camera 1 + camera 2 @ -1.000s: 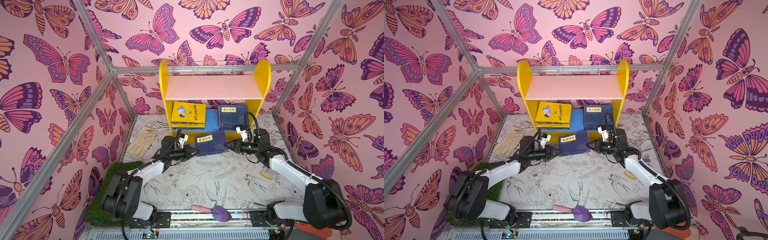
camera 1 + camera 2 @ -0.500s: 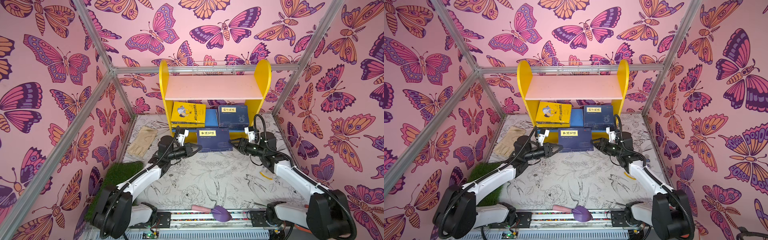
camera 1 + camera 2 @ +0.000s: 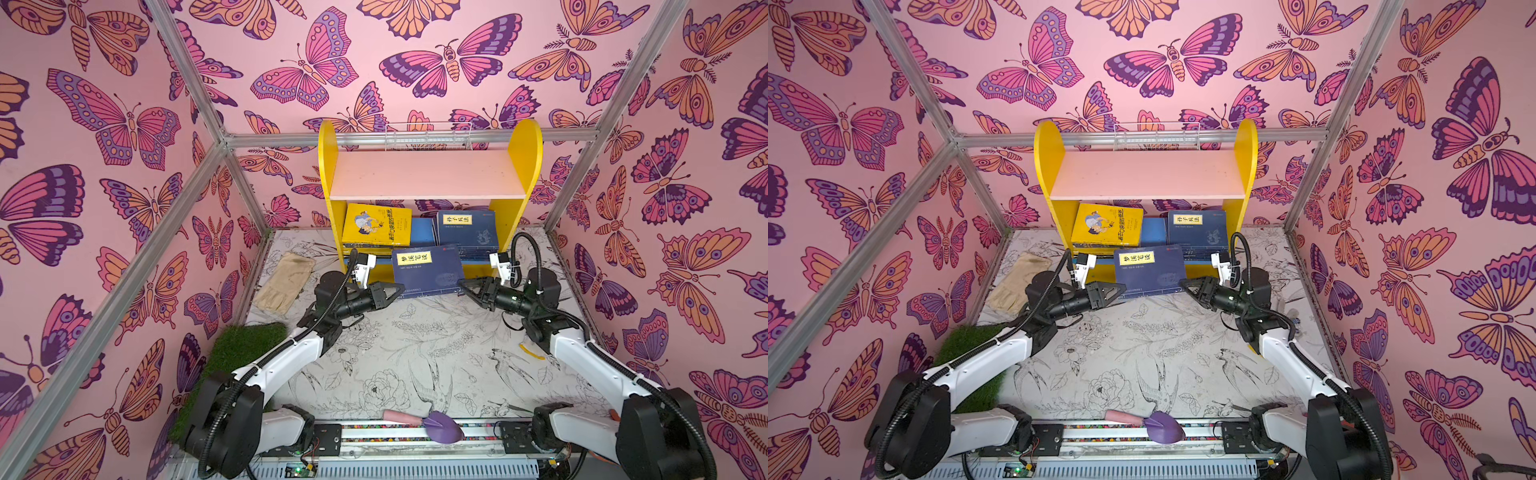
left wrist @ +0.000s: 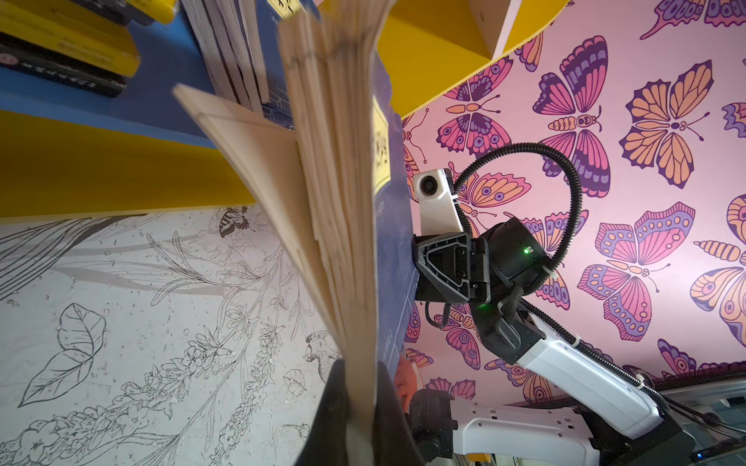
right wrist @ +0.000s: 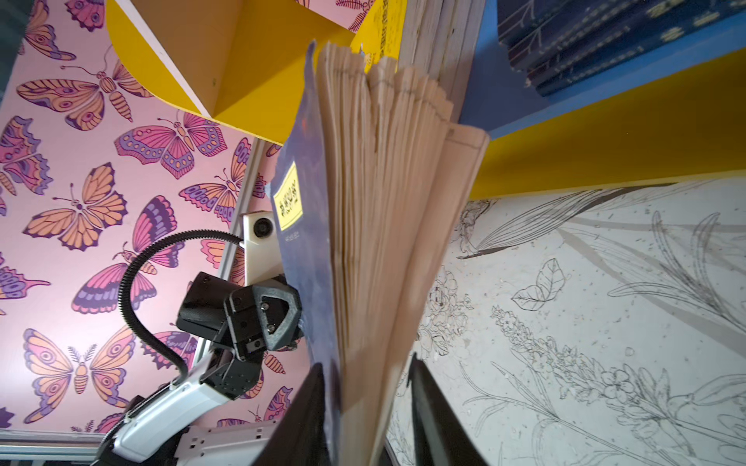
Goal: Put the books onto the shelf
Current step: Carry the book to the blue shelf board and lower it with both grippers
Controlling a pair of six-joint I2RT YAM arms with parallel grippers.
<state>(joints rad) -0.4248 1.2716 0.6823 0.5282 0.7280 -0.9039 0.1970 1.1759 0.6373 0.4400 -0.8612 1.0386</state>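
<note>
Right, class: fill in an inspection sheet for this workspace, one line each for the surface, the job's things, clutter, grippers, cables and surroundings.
Surface: table covered in line-drawn flowers and birds.
Job's things: navy book held up between both grippers, in front of the shelf; yellow book and navy stack lie on its lower board; upper board bare.
Clutter: glove, turf, trowel, yellow scrap.
Grippers: left gripper shut on the navy book's edge; right gripper straddles the opposite edge, grip unclear.
Cables: black hoses along both arms, none snagged.
Surroundings: butterfly walls, metal frame, wire basket behind the shelf.
</note>
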